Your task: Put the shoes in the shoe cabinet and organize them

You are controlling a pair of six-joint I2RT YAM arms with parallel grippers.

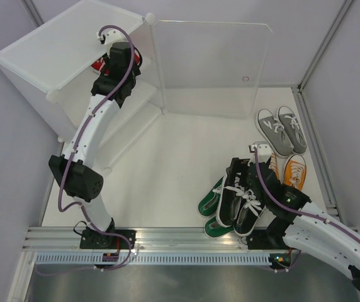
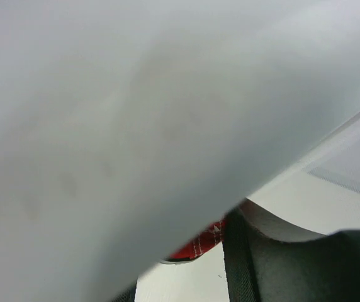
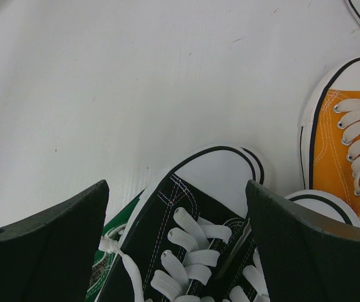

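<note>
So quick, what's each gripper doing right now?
Left gripper: cannot be told; it is inside the shoe cabinet, by a red shoe.
Right gripper: open, straddling a black shoe.

A bare white tabletop (image 1: 180, 163) fills the middle of the room. Along its near edge runs a silver metal rail (image 1: 186, 238), with a pale slotted strip (image 1: 186, 258) just in front of it. Plain lilac-grey walls (image 1: 350, 94) close in left, right and far, with a grey corner post (image 1: 323, 44) far right.
</note>
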